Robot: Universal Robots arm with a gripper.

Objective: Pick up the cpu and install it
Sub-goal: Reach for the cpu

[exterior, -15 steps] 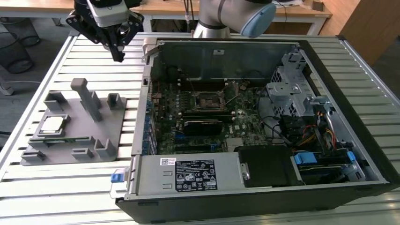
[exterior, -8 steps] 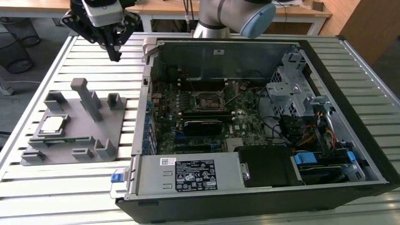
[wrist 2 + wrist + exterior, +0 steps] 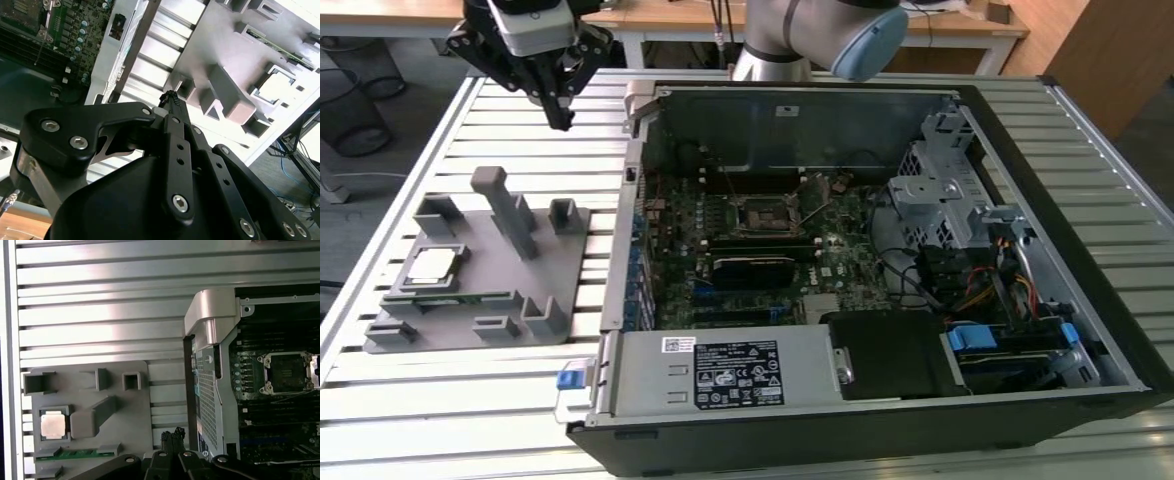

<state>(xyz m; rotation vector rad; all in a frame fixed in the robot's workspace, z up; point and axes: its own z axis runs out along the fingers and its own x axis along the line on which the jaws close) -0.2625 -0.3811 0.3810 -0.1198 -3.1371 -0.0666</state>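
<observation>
The cpu (image 3: pixel 431 265) is a small silver square chip lying in a recess of the grey holder block (image 3: pixel 520 300) at the exterior view's left, on the slatted table. Both wrist views show the cpu (image 3: pixel 276 85) (image 3: pixel 53 423) in its recess. My gripper (image 3: pixel 560 118) hangs above the table well behind the holder, near the case's rear left corner. Its black fingers (image 3: pixel 170 100) are pressed together, shut on nothing, and their tips (image 3: pixel 172 434) point down at the slats. The open black socket (image 3: pixel 765 215) (image 3: pixel 286 372) sits on the motherboard inside the case.
The open computer case (image 3: pixel 1107 300) lies on the table at the exterior view's right, its metal wall (image 3: pixel 210 320) close to my gripper. A green memory stick (image 3: pixel 447 298) (image 3: pixel 75 454) lies in the holder beside the cpu. Tall grey posts (image 3: pixel 500 205) rise from the holder.
</observation>
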